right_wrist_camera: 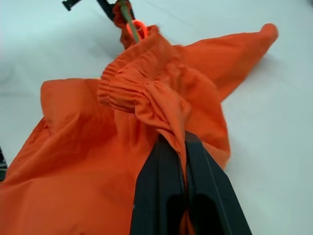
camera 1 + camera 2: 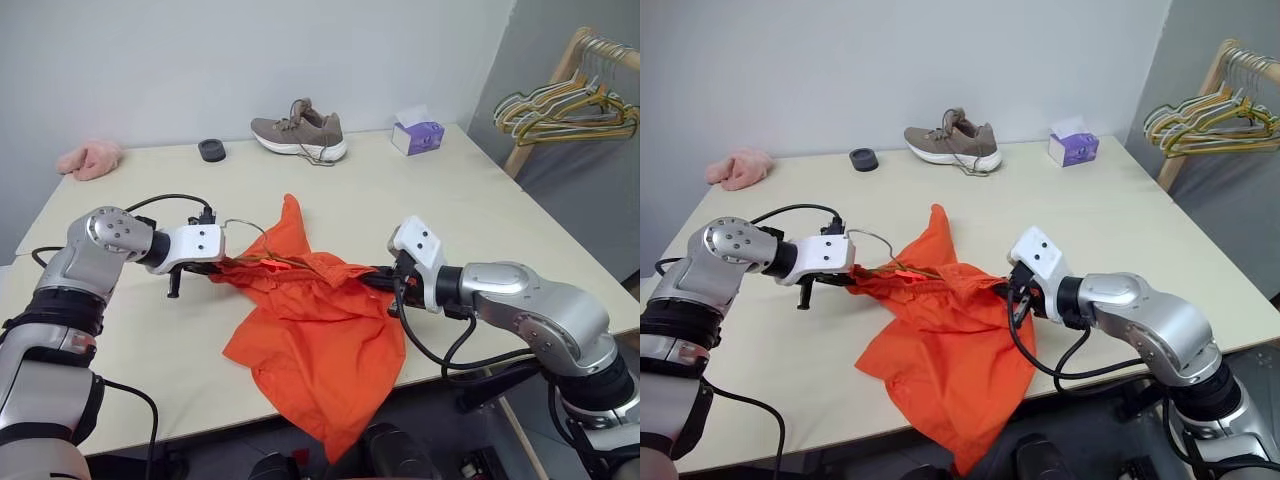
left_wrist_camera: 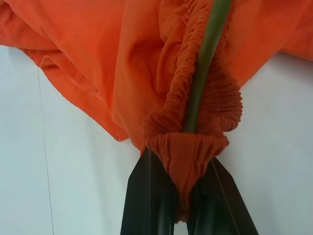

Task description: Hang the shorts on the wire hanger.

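Over the cream table (image 2: 480, 190) hang limp, bright orange shorts (image 2: 310, 330), waistband stretched along the wire hanger (image 3: 205, 63) between left gripper (image 3: 183, 196) and right gripper (image 1: 183, 196), both pinching its gathered elastic, the firmest hold.

Most of the wire hanger (image 2: 243, 228) is buried in the shorts (image 2: 312, 330), whose lower fold hangs past the table (image 2: 480, 200) edge, and both grippers' fingers (image 3: 146, 196) hide pinched waistband cloth between them.
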Available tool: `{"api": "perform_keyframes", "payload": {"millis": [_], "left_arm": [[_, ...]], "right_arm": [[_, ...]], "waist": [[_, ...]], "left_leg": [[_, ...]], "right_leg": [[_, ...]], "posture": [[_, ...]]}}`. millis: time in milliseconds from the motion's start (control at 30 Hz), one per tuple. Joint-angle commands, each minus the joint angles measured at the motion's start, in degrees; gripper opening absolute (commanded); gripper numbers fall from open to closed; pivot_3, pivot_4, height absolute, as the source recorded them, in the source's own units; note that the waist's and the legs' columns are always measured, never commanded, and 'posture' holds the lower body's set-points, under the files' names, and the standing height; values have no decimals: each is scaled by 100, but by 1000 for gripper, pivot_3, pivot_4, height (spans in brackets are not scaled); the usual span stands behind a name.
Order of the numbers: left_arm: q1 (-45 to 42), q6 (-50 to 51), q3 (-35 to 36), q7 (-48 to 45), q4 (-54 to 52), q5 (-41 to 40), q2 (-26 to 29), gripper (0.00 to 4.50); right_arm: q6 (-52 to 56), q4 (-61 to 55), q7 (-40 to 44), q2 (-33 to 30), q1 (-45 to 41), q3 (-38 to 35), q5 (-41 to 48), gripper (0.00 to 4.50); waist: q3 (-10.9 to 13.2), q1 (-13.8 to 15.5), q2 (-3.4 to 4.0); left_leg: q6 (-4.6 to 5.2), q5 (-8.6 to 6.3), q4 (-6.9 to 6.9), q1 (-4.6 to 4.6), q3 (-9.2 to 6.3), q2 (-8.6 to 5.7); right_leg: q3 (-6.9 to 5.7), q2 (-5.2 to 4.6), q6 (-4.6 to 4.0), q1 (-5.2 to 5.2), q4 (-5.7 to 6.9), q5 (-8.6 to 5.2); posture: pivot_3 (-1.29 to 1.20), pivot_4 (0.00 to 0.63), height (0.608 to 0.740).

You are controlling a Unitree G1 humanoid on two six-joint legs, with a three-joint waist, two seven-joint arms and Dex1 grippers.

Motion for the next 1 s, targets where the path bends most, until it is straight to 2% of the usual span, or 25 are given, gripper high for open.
{"api": "perform_keyframes", "payload": {"millis": [33,233,367,500,667,867,967,1000], "left_arm": [[86,101,220,60,-364,-111,-9,0],[330,288,326,27,-745,-257,18,0],[441,369,357,12,-917,-290,29,0],[516,460,348,1,-1066,-333,7,0],[515,510,329,-3,-1127,-348,-28,0],[551,579,337,-52,-1241,-401,-39,0],[615,639,378,-79,-1309,-463,-30,0],[644,670,398,-97,-1340,-496,-27,0]], "right_arm": [[-119,-316,204,-496,13,-52,-348,620],[-247,-1003,835,-1563,422,-304,-408,2701],[-182,-1197,751,-1601,342,-258,-511,4068],[-462,-968,548,-1419,117,425,-1280,4068],[-1068,3,706,-1005,-241,1502,-2311,4068],[-1472,863,1281,-509,-635,1851,-2647,4068],[-1585,1067,1591,-340,-792,1809,-2653,3500],[-1594,1107,1675,-295,-826,1783,-2636,3137]], "waist": [[0,5,1],[1,5,1],[1,-14,1],[1,-44,2],[1,-63,1],[1,-82,2],[1,-82,2],[1,-82,1]], "left_leg": [[0,0,0,-1,1,-1],[0,0,-2,0,-1,3],[0,0,-2,3,-1,7],[-1,0,-3,3,-1,7],[0,0,-2,3,0,2],[0,0,0,2,0,0],[0,0,0,3,-3,0],[0,0,-1,2,-4,0]], "right_leg": [[0,0,0,0,-1,0],[-1,-6,1,0,-4,-1],[0,-5,9,0,-3,-5],[0,-5,8,0,-3,-5],[0,-4,2,0,-4,-1],[-3,-1,-1,0,-2,0],[-10,-1,-1,0,-1,0],[-10,-2,-1,0,0,0]], "posture": [[-285,44,740],[-281,49,740],[-288,49,740],[-287,48,740],[-282,43,740],[-271,42,740],[-264,45,740],[-264,45,740]]}}
